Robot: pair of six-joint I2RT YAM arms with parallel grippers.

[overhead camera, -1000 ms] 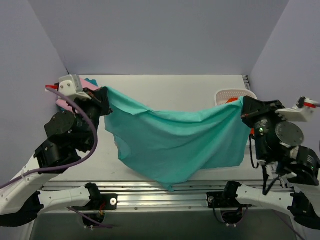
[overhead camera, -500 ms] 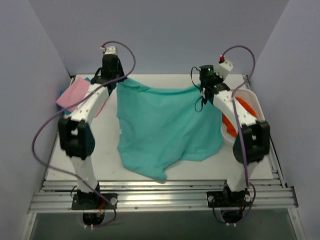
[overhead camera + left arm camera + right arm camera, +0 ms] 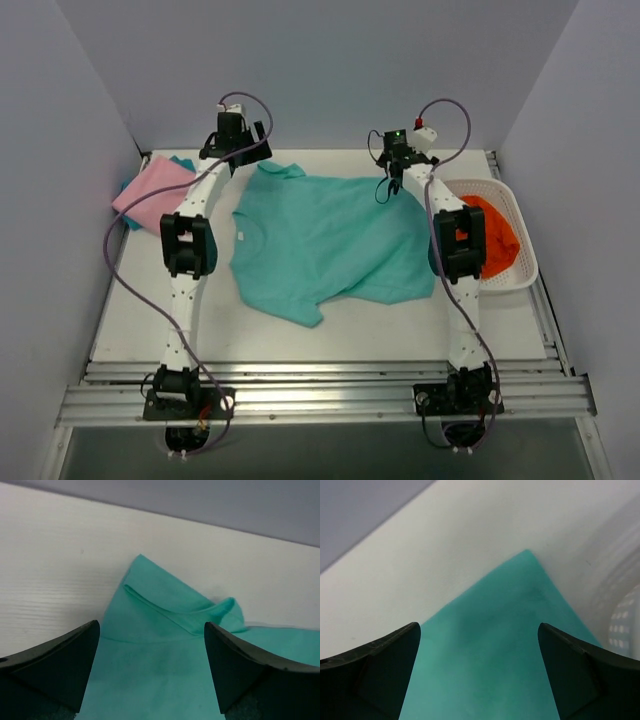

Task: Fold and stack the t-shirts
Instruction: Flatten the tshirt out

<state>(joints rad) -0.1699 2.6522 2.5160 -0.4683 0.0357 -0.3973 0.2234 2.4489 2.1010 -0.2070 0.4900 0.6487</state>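
The mint-teal t-shirt point(image 3: 330, 240) lies spread flat on the table point(image 3: 140, 320); the left gripper point(image 3: 151, 630) and right gripper point(image 3: 479, 630) hover over its far corners, jaws wide apart, holding nothing. The pink t-shirt point(image 3: 150, 190) lies far left

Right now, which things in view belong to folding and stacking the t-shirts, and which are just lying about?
Job in hand:
mint-teal t-shirt, spread flat
pink t-shirt, far left
left end effector and right end effector, both open at the teal shirt's far edge

Lying about:
white basket, at the right
orange cloth inside it, possibly a shirt; cannot tell
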